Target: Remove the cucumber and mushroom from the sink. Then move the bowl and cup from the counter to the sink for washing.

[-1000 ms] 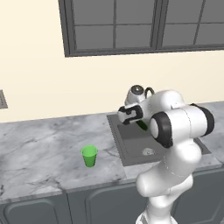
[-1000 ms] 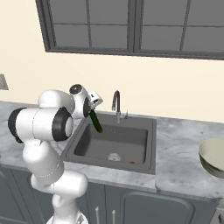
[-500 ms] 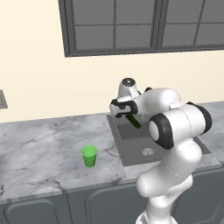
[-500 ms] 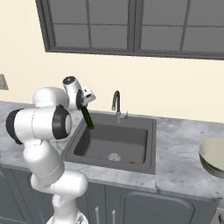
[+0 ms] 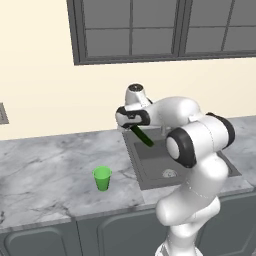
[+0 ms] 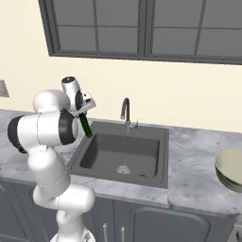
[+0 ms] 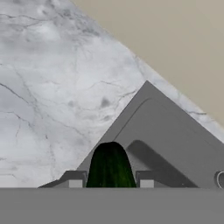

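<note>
Step in hand, judged from the layout: carrying the cucumber (image 5: pixel 142 135) out of the sink (image 6: pixel 122 153) to a resting spot on the desk (image 5: pixel 45 170).

To do it well:
- Keep travelling left until the whole length hangs over bare marbled stone, clear of the sink's left rim.
- Steer away from the cup (image 5: pixel 102 178), standing upright on the near part of the desk, left of the basin; a hanging tip could knock it over.
- Lower until the free end touches stone, then tip flat before letting go; dropped from height, a smooth rounded body would likely roll, possibly back into the basin.
- Lay it parallel to the sink edge rather than pointing at it.

Tool (image 5: pixel 131 121): clamped on the cucumber's upper end, held above the sink's far-left corner; in the hand view, tool (image 7: pixel 110 180) with a grey fingertip either side of the green body.

Cucumber orientation: long axis slanted, upper end in the grip, free end pointing down and to the right, toward the basin in the left base view. In the right base view, cucumber (image 6: pixel 86 125) likewise slanted, lower tip over the left rim.

Mushroom (image 6: pixel 142 175) lying on the basin floor; bowl (image 6: pixel 229 169) on the desk far right.
</note>
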Motion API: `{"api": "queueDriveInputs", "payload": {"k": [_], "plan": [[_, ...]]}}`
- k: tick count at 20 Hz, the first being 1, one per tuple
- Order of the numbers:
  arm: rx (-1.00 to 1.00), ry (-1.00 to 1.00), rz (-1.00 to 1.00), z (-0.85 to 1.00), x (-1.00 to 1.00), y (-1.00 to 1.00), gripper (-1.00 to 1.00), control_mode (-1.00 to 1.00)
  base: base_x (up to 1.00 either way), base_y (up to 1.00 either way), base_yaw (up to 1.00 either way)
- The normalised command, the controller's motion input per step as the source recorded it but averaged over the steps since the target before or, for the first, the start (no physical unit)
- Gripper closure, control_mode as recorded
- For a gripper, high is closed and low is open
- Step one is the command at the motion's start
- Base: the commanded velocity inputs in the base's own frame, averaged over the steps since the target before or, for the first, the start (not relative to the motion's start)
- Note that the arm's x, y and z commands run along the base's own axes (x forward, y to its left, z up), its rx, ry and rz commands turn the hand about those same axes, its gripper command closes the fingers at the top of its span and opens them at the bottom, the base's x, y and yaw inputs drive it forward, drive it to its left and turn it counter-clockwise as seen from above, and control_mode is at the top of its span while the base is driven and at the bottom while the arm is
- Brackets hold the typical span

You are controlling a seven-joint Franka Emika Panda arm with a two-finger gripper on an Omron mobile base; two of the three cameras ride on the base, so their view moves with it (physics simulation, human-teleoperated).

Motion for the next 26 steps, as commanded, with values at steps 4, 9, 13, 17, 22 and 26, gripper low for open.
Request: {"api": "queueDriveInputs", "payload": {"k": [4,9,13,17,22,26], "plan": [[0.01,0.14,0.0,0.0,0.0,0.41,1.0,-1.0,0.0,0.0,0.0],[0.03,0.12,0.0,0.0,0.0,0.42,1.0,-1.0,0.0,0.0,0.0],[0.07,0.09,0.01,-0.01,0.0,0.41,1.0,-1.0,0.0,0.0,0.0],[0.07,0.06,0.02,-0.07,0.0,0.39,1.0,-1.0,0.0,0.0,0.0],[0.03,0.04,0.02,-0.14,-0.05,0.35,1.0,-1.0,0.0,0.0,0.0],[0.0,0.0,0.01,-0.17,-0.1,0.25,1.0,-1.0,0.0,0.0,0.0]]}}
